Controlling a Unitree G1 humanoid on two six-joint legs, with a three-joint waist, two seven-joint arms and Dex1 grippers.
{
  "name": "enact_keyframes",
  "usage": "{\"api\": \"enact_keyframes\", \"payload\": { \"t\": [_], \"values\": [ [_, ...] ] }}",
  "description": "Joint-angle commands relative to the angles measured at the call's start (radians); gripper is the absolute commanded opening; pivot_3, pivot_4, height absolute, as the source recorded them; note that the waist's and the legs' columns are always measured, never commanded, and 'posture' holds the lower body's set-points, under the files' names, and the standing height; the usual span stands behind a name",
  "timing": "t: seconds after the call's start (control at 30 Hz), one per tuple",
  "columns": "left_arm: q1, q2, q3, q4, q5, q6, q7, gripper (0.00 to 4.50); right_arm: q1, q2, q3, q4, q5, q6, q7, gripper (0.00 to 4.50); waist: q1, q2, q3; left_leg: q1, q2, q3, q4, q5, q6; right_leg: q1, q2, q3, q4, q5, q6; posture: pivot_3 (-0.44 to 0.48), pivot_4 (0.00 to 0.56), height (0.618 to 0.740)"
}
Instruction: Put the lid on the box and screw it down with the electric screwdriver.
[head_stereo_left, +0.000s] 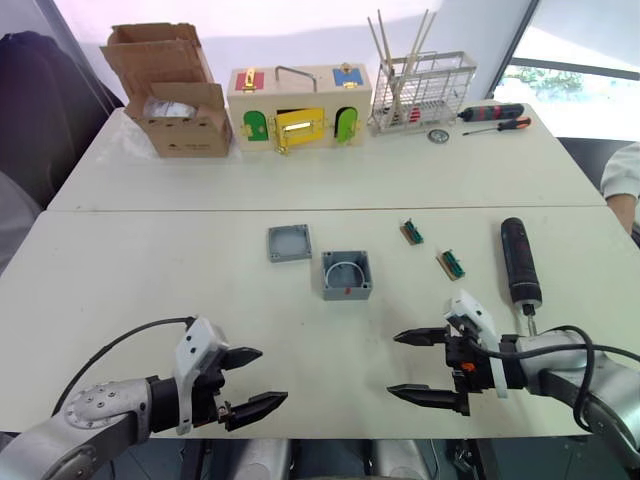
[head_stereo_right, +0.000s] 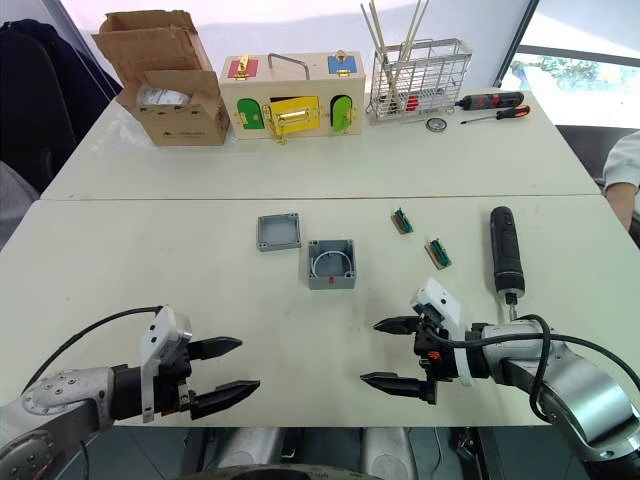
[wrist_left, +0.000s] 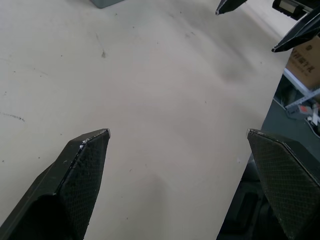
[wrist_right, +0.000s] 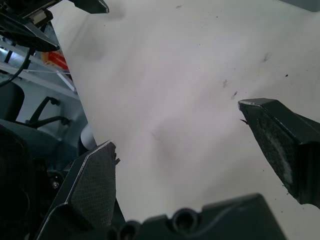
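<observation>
In the middle of the near table (head_stereo_left: 150, 290) the lid (head_stereo_left: 289, 243) lies flat, just beside the open box (head_stereo_left: 347, 275) and not touching it. The electric screwdriver (head_stereo_left: 520, 262) lies well to the right. Both the left gripper (head_stereo_left: 252, 382) and the right gripper (head_stereo_left: 418, 365) hover empty at the table's near edge, fingers spread wide. The lid looks light, stiff and thin, probably slippery; pinching across two opposite rims seems safest.
</observation>
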Motion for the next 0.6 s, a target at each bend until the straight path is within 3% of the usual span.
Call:
{"api": "enact_keyframes", "payload": {
  "t": [0.03,0.4,0.57,0.6],
  "values": [
    [-0.009,-0.001,0.01,-0.028,0.012,-0.01,0.018,4.5,-0.019,0.012,0.006,-0.005,-0.003,-0.017,0.0,4.49,0.0,0.0,0.0,0.0,0.0,0.0,0.0,0.0,0.0,0.0,0.0,0.0,0.0,0.0,0.0,0.0,0.15,0.73],
    [-0.018,0.016,0.035,-0.026,0.006,0.001,0.027,4.5,-0.035,0.029,0.021,0.0,0.007,-0.006,-0.009,4.49,0.0,0.0,0.0,0.0,0.0,0.0,0.0,0.0,0.0,0.0,0.0,0.0,0.0,0.0,0.0,0.0,0.15,0.73],
    [-0.042,0.079,0.041,-0.018,0.091,-0.016,0.023,4.5,-0.068,0.03,0.017,0.011,0.041,0.099,-0.047,4.49,0.0,0.0,0.0,0.0,0.0,0.0,0.0,0.0,0.0,0.0,0.0,0.0,0.0,0.0,0.0,0.0,0.15,0.73],
    [-0.09,0.11,0.09,0.011,0.044,0.019,0.004,4.5,-0.093,0.034,0.012,0.018,0.055,0.121,-0.053,4.49,0.0,0.0,0.0,0.0,0.0,0.0,0.0,0.0,0.0,0.0,0.0,0.0,0.0,0.0,0.0,0.0,0.15,0.73]
  ]
}}
